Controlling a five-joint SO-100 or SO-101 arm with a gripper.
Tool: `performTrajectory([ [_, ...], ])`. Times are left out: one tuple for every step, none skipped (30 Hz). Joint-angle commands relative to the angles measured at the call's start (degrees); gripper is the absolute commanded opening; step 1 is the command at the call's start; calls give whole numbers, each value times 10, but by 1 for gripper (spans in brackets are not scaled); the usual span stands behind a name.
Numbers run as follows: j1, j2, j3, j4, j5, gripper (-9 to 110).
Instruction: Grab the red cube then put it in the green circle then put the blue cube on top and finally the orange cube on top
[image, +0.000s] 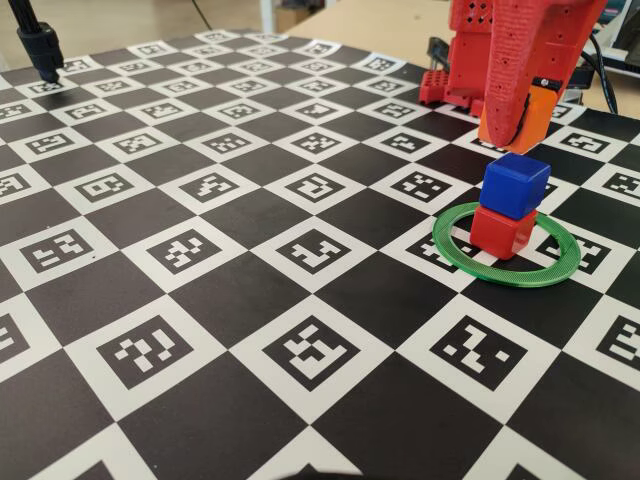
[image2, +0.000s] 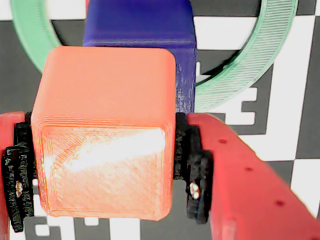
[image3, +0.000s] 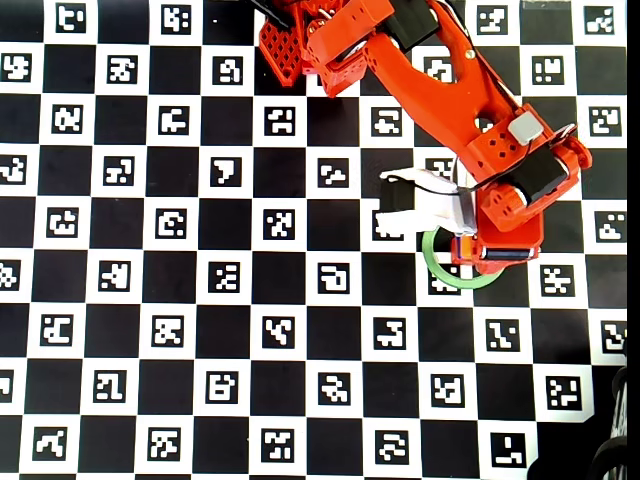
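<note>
In the fixed view the board lies bare across its left and middle. At right the ring encircles the red cube, with the blue cube stacked on it, slightly askew. Just above, apart from the blue cube, the gripper is clamped on the orange cube.

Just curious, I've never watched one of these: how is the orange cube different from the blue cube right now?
The orange cube is clamped between the fingers of the red hand and held in the air; the blue cube sits free, resting on the red cube inside the green circle. In the fixed view the orange cube hangs above the blue cube, not touching it. They differ in colour but look the same size and shape.
</note>
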Motion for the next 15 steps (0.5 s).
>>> performTrajectory([
  [-18,95,-9,-9,1,4],
  [-21,98,-7,-11,2,4],
  [-25,98,-5,-12,3,4],
  [-28,98,-4,-14,4,4],
  [-31,99,-1,-16,4,4],
  [-33,100,2,-18,4,4],
  [-34,100,4,-21,6,4],
  [-35,100,4,-23,7,4],
  [-35,99,4,-24,9,4],
  [-35,99,4,-25,11,4],
  [-35,98,5,-27,11,4],
  [-35,98,8,-29,11,4],
  [-35,98,10,-31,11,4],
  [-35,98,12,-33,11,4],
  [-35,98,16,-35,11,4],
])
